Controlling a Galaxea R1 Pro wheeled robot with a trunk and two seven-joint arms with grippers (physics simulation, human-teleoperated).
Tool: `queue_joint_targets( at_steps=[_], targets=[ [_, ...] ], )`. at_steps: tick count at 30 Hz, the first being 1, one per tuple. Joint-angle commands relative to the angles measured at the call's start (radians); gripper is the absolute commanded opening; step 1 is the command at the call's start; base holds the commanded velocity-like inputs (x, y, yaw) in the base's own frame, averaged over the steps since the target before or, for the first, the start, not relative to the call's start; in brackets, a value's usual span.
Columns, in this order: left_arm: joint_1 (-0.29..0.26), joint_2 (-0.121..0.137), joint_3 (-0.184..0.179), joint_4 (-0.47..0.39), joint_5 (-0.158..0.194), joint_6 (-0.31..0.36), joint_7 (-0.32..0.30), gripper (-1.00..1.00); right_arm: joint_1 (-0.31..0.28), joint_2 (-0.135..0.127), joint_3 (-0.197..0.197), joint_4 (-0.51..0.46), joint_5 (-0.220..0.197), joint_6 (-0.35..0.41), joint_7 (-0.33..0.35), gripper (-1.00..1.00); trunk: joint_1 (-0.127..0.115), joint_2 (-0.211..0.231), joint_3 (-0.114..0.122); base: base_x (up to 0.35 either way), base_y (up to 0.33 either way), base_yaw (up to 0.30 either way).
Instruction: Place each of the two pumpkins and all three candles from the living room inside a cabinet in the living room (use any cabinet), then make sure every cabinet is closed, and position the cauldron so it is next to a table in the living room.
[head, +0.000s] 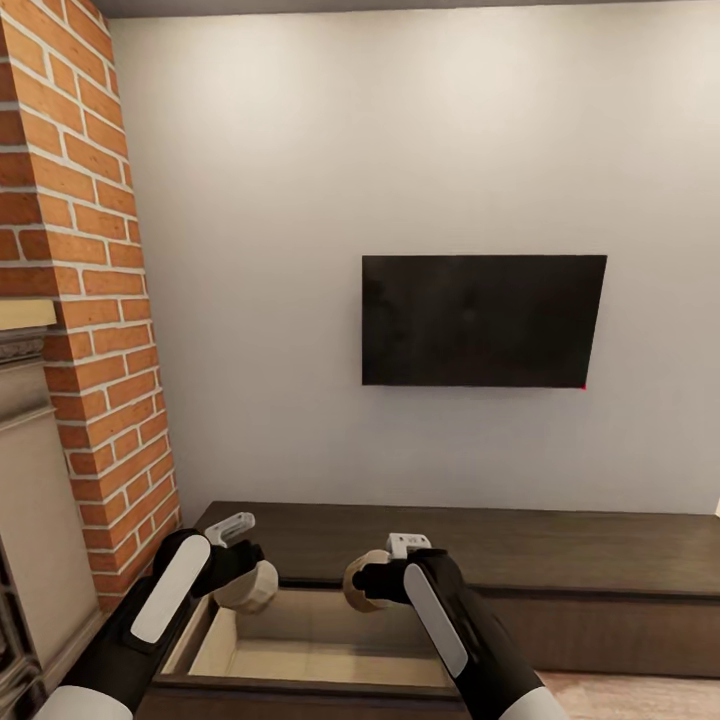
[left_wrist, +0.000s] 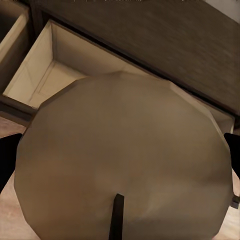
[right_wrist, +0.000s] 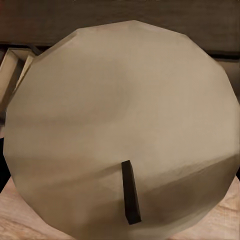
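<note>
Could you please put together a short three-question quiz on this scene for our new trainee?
1. True or false: the drawer of the cabinet is open.
2. What does each gripper hold?
A. a pumpkin
B. a candle
C. nothing
3. What hangs on the wall above the cabinet?

Key:
1. True; its pale inside shows.
2. B; the left gripper and right gripper each hold a round beige candle with a dark wick.
3. A dark TV.
</note>
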Motion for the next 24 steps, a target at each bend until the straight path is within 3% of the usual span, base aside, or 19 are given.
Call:
queue_joint_targets(
  at_steps=[1, 14, 24],
  targets=[
    [-0.001, 0.001, -0.003, -0.001, 0.010, 0.000, 0.010, -1.00, -0.001, -0.001, 0.001, 0.000, -0.011, 0.002, -0.010, -1.00, 0.000, -0.001, -0.001, 0.140, 0.000, 0.000],
    [-0.001, 0.001, -0.004, 0.000, 0.010, 0.000, 0.009, -1.00, -0.001, -0.001, 0.000, -0.002, -0.020, -0.004, -0.009, -1.00, 0.000, -0.001, -0.001, 0.059, 0.048, -0.003],
    [-0.001, 0.001, -0.004, -0.001, 0.010, 0.000, 0.008, -1.00, -0.001, -0.001, -0.002, -0.002, -0.023, -0.005, -0.006, -1.00, 0.000, -0.001, 0.002, -0.025, 0.090, -0.097]
  ],
)
